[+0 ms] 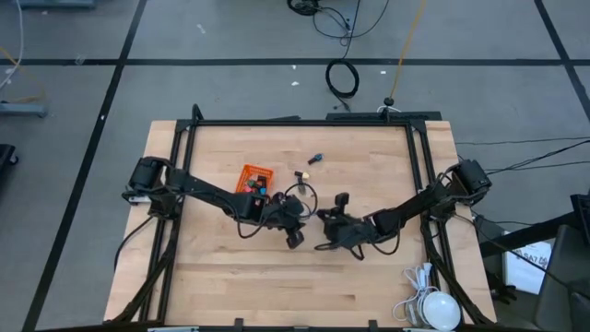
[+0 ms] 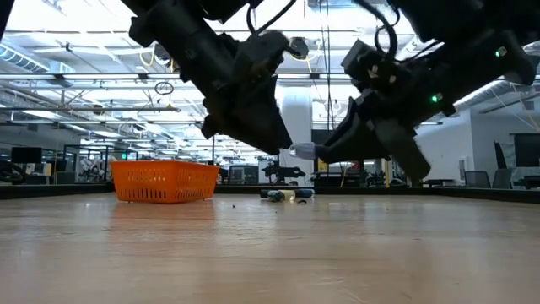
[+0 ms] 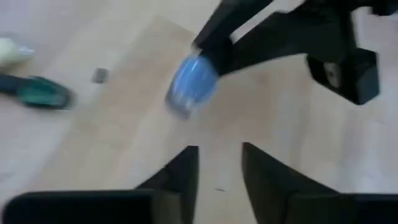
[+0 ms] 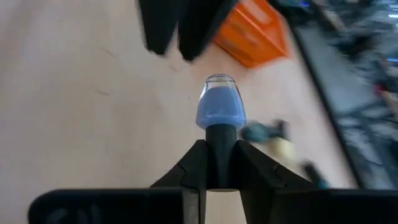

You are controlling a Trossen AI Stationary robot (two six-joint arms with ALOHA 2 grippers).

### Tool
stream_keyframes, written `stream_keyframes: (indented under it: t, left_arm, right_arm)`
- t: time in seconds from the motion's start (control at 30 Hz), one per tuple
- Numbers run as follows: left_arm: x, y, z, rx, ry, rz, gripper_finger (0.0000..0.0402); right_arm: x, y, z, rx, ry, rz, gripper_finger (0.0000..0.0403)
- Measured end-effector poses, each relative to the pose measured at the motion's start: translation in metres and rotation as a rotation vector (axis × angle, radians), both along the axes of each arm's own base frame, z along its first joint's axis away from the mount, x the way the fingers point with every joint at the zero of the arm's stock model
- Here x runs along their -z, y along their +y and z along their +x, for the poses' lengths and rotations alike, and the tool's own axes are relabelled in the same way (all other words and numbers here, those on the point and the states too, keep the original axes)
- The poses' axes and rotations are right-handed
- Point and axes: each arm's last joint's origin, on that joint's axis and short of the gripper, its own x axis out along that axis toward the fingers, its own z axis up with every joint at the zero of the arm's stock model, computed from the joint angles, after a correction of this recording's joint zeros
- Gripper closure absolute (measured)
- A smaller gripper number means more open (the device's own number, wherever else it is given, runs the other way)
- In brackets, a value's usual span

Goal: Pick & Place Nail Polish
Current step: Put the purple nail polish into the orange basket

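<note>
My right gripper [image 4: 221, 155] is shut on a small blue nail polish bottle [image 4: 220, 107] with a dark cap, held above the table's middle [image 2: 302, 151]. My left gripper [image 3: 221, 163] is open and empty. It hangs just left of the bottle [image 3: 189, 84] and points at it. In the high view the two grippers meet near the table's centre, left [image 1: 297, 231] and right [image 1: 323, 221]. An orange mesh basket [image 1: 255, 178] with several bottles in it stands on the table to the far left of them. A few loose bottles [image 2: 283, 194] lie on the table behind. My right gripper pinches the bottle's dark cap [image 4: 221, 134] between its two fingers. The bottle sticks out past the fingertips, along the fingers, its glass body toward my left gripper. It is lifted clear of the table [image 2: 337, 253].
A green bottle [image 3: 40, 92] and a pale yellow one [image 3: 12, 50] lie on the wood beyond the grippers, and a blue one lies farther back [image 1: 315, 158]. A dark frame [image 1: 304, 123] runs round the table. A white object with a cable [image 1: 433, 309] sits at the near right corner.
</note>
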Motion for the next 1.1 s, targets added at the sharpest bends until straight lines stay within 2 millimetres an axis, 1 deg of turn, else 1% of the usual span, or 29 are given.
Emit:
stream_keyframes:
  t: [0.1, 0.2, 0.3, 0.4, 0.7, 0.87, 0.97, 1.1]
  left_arm:
    - [0.001, 0.01, 0.0, -0.062, 0.011, 0.048, 0.0238]
    - [-0.001, 0.02, 0.002, -0.118, -0.014, 0.046, 0.0204]
    - [-0.004, 0.026, 0.007, -0.151, -0.069, 0.026, 0.0181]
    - [-0.008, 0.029, 0.01, -0.159, -0.115, 0.01, 0.0168]
    - [-0.018, 0.026, 0.018, -0.072, -0.251, -0.038, 0.0165]
    - [-0.022, 0.025, 0.021, -0.047, -0.292, -0.06, 0.0167]
    - [-0.023, 0.025, 0.021, -0.031, -0.304, -0.067, 0.0181]
    - [-0.024, 0.026, 0.022, -0.027, -0.309, -0.069, 0.0211]
  right_arm:
    - [0.0, -0.003, -0.002, 0.081, 0.0, -0.079, 0.0356]
    - [-0.006, -0.003, -0.001, 0.105, -0.044, -0.08, 0.0356]
    - [-0.009, 0.0, 0.0, 0.089, -0.065, -0.103, 0.0356]
    - [-0.014, 0.005, 0.001, 0.076, -0.097, -0.138, 0.0356]
    - [-0.02, 0.01, 0.004, 0.036, -0.139, -0.157, 0.0356]
    - [-0.022, 0.011, 0.004, 0.025, -0.153, -0.158, 0.0356]
    - [-0.023, 0.011, 0.004, 0.046, -0.159, -0.174, 0.0356]
    - [-0.024, 0.012, 0.003, 0.068, -0.16, -0.212, 0.0356]
